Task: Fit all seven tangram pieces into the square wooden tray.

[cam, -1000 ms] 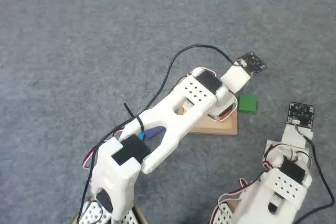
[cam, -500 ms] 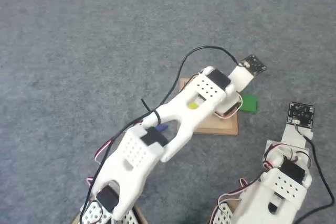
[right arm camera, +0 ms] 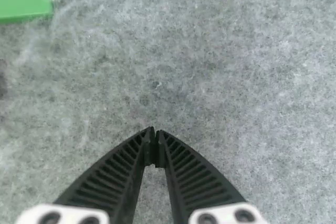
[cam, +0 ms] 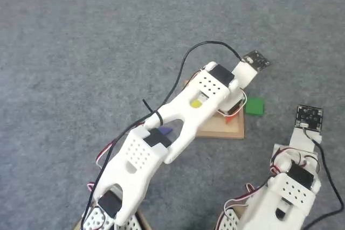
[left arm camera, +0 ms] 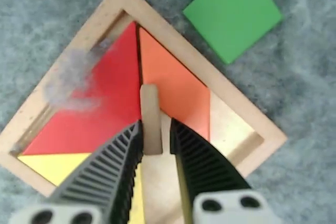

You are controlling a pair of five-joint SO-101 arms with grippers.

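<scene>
**A:** The left arm is holding still, and its wrist hangs over the tray (left arm camera: 184, 52).

**B:** And the left tool (left arm camera: 155, 124)?

**A:** It's clamped on a pale wooden piece (left arm camera: 149, 103) held on edge. The piece is over the seam between the red triangle (left arm camera: 100, 108) and the orange parallelogram (left arm camera: 176, 85). I cannot tell whether it touches them. A yellow piece (left arm camera: 58, 163) lies in the tray beside the red one.

**B:** So this is the placing step?

**A:** I'd judge so. Three pieces are seated and this one is going in. The next move calls for laying it flat on the tray's bare floor beside the orange parallelogram, without nudging its neighbours. It probably needs tilting before release.

**B:** What else is left?

**A:** The green square (left arm camera: 232, 14) lies on the table just outside the tray. The right tool (right arm camera: 152, 153) is pinched together, empty, over bare table near it.
</scene>
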